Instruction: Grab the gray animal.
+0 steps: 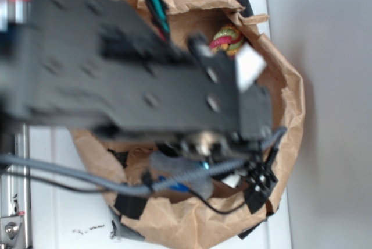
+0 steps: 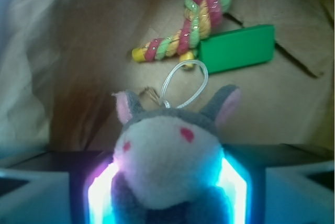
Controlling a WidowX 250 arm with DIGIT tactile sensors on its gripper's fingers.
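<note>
Gray animal between fingers

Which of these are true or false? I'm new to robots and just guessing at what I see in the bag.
1. The gray animal sits between the pincer fingers. True.
2. The green block lies on top of the gray animal. False: it lies apart from it, beside the braided rope toy.
3. A white cord loop rises from the animal's head. True.
4. Everything sits in a metal tray. False: it is a brown paper bag.
5. The rope toy is plain blue. False: it is pink, yellow and green.
</note>
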